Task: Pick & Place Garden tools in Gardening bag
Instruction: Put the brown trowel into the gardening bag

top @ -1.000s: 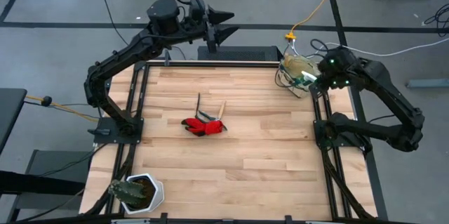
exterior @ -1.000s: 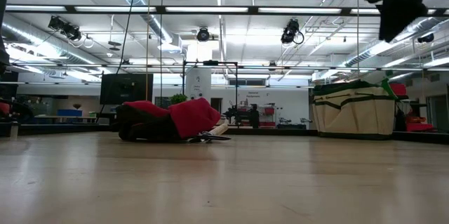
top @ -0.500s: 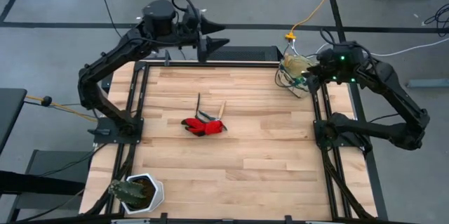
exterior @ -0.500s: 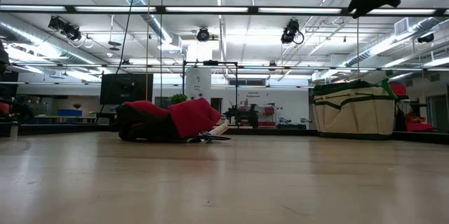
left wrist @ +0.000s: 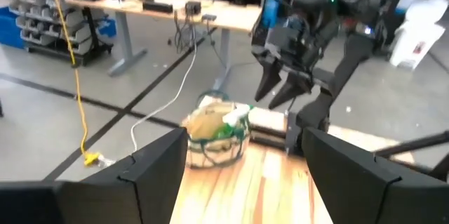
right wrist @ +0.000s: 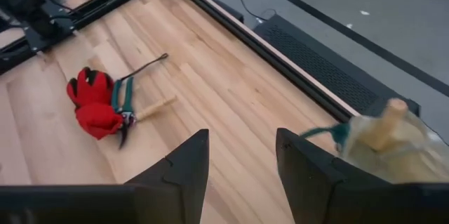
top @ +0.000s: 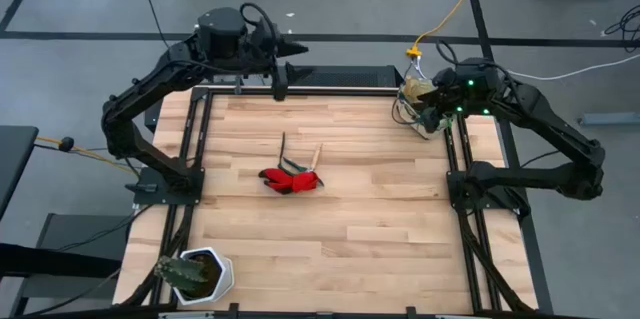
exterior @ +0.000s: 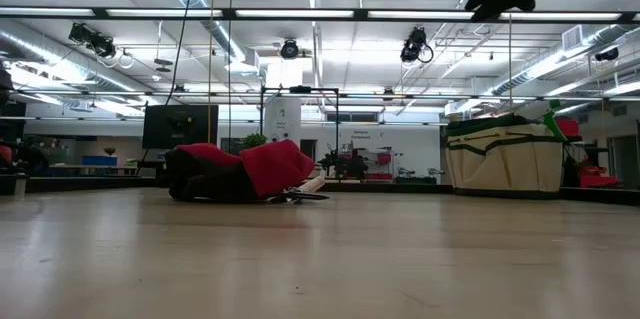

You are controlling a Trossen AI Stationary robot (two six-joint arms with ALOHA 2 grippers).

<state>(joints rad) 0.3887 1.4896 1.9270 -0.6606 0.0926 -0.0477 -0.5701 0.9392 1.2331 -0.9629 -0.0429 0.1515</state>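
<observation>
While the right claw [top: 425,111] hangs above the counter's [top: 350,209] far right corner, we see its fingers [right wrist: 175,171] parted with nothing between them. Just below it stands the bag [top: 420,104], a beige tote with green trim, at that same corner; a wooden handle [right wrist: 389,122] and a green item [left wrist: 235,115] stick out of its top. From the left wrist we see this claw poised over the bag [left wrist: 214,129], apart from it. The left claw [top: 290,64] is raised over the far edge of the counter, nearer the left side, its fingers [left wrist: 151,161] spread wide and empty.

Farther out, near the middle of the counter, lies the red glove [top: 285,180]. Green-handled shears [right wrist: 123,108] rest against it, a wooden-handled tool [right wrist: 158,106] touches them, and a slim dark tool [top: 283,147] lies just beyond. At the near left corner stands a white pot [top: 200,274] with a dark plant.
</observation>
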